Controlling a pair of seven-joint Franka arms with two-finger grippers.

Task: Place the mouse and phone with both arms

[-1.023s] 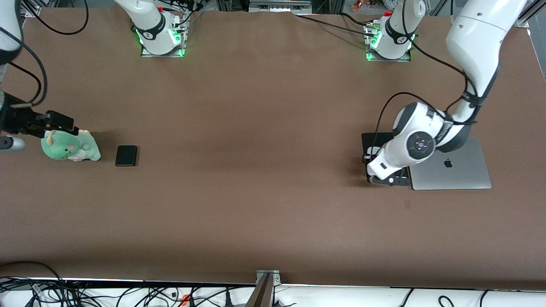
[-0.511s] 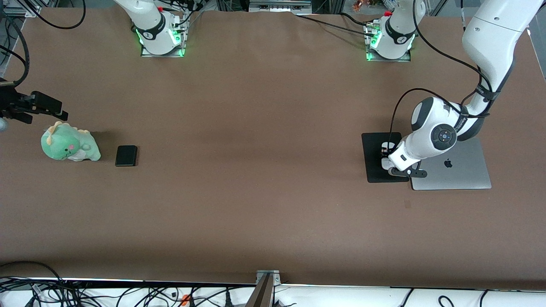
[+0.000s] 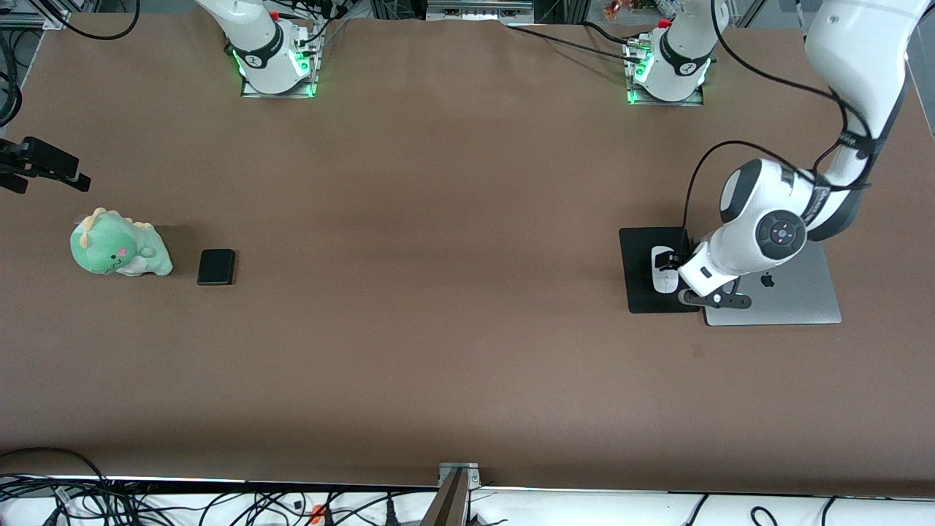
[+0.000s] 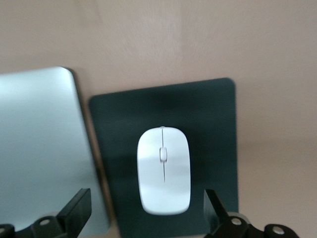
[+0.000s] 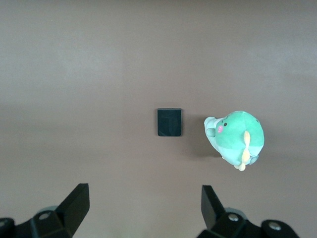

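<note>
The white mouse [image 3: 662, 272] lies on a black mat [image 3: 640, 292] beside the laptop; it also shows in the left wrist view [image 4: 163, 170] on the mat [image 4: 213, 114]. My left gripper [image 3: 678, 267] hangs just above the mouse's laptop side, open and empty [image 4: 147, 218]. The black phone [image 3: 217, 267] lies flat on the table next to a green plush toy [image 3: 119, 252] at the right arm's end. In the right wrist view the phone [image 5: 169, 122] and plush [image 5: 235, 136] lie well below. My right gripper [image 3: 51, 166] is open and empty [image 5: 143, 208], up over the table edge.
A closed silver laptop [image 3: 785, 296] lies against the mat, partly under the left arm; it shows in the left wrist view [image 4: 44, 148]. Both arm bases [image 3: 274, 58] stand along the table's edge farthest from the front camera. Brown table [image 3: 438, 256] lies between the two groups.
The left gripper has drawn back toward the laptop, uncovering the mouse on the mat. The right gripper has pulled up and away from the plush toward the table edge.
</note>
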